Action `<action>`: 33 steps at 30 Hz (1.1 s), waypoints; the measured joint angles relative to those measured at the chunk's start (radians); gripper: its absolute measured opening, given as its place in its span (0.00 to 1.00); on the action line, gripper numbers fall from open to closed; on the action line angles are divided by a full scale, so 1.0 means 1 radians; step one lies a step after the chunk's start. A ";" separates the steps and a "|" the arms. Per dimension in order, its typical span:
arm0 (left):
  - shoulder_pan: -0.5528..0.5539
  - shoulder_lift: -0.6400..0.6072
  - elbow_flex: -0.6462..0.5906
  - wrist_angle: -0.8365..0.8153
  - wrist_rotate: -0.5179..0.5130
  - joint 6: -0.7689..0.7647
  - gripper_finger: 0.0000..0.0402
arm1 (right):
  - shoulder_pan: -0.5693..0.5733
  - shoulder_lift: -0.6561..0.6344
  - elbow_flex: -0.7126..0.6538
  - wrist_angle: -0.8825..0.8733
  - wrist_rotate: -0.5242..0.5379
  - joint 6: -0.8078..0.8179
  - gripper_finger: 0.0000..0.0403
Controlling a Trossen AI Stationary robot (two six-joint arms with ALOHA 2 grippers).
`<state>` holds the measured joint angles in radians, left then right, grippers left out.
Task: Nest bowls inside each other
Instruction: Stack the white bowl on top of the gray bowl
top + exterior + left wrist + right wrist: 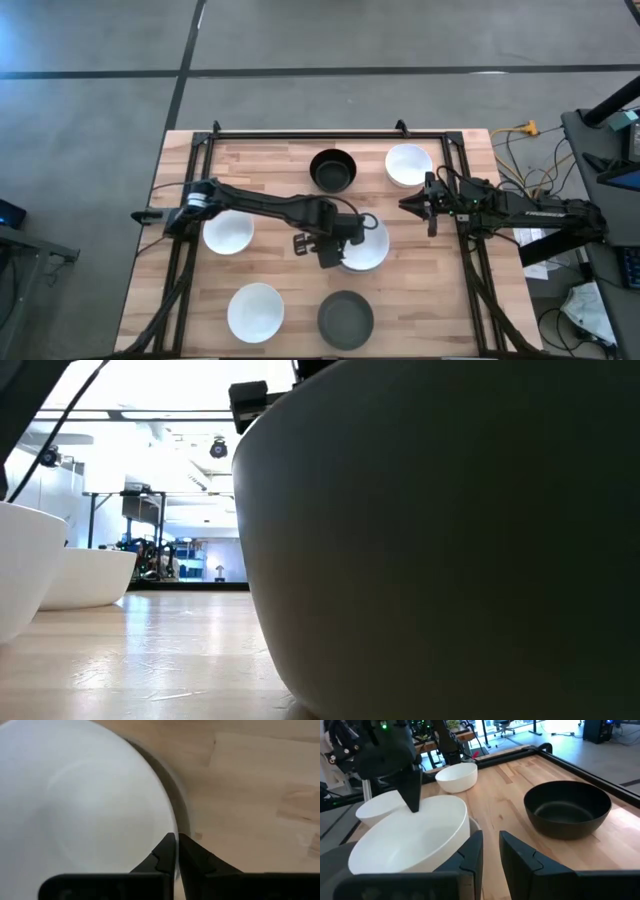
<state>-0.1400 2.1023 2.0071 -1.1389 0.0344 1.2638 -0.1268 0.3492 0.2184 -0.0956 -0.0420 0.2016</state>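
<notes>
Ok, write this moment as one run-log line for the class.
left gripper: shut on white bowl rim, mid-table | right gripper: empty, beside it | nesting: unfinished

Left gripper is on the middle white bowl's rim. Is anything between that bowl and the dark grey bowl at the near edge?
Nothing visible. In the high view only bare table lies between the white bowl, pinched at its rim by the left gripper, and the dark grey bowl. The right gripper waits off to the side.

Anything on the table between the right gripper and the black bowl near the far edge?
No. In the high view, only bare wood separates the right gripper from the black bowl. The right wrist view shows the same bare planks before that bowl.
</notes>
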 joint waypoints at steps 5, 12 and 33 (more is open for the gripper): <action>0.002 0.005 -0.009 -0.016 0.036 0.000 0.00 | 0.000 0.001 0.000 0.002 0.018 0.000 0.15; 0.002 0.005 -0.013 -0.022 0.042 0.000 0.00 | 0.000 0.006 -0.005 0.004 0.018 -0.004 0.15; 0.010 0.007 -0.033 0.035 0.073 -0.069 0.00 | 0.000 0.008 -0.005 0.005 0.020 -0.023 0.15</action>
<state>-0.1299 2.1090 1.9744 -1.1040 0.1070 1.1950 -0.1268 0.3569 0.2131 -0.0906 -0.0219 0.1791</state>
